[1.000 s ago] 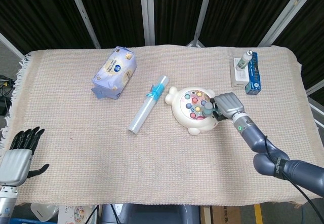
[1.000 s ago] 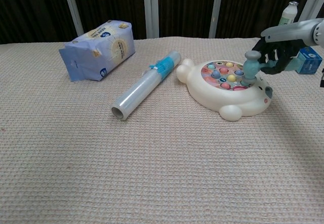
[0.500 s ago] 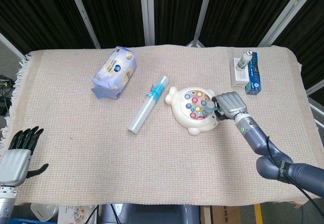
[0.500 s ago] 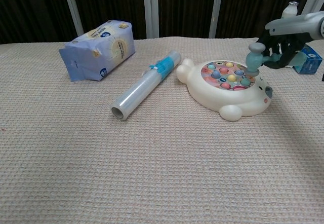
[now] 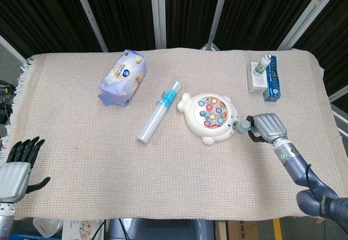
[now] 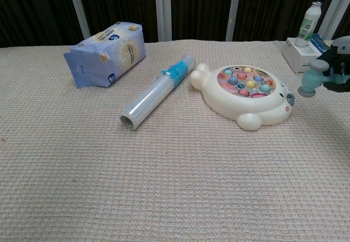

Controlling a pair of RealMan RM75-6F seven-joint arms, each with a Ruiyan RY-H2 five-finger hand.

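While the right hand (image 5: pixel 270 126) grips a small toy mallet (image 6: pixel 313 80) just right of the whack-a-mole toy (image 5: pixel 211 117), the left hand (image 5: pixel 16 168) rests open, far off.

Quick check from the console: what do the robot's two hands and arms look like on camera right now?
Left hand: silver-grey back, black fingers. Right hand: grey back, dark fingers, on a slim blue-grey arm with a small green light near the wrist and a thin black cable alongside it.

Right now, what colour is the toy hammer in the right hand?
Teal, with a grey striking face: hammer, gripped by the right hand. Chest view shows it best.
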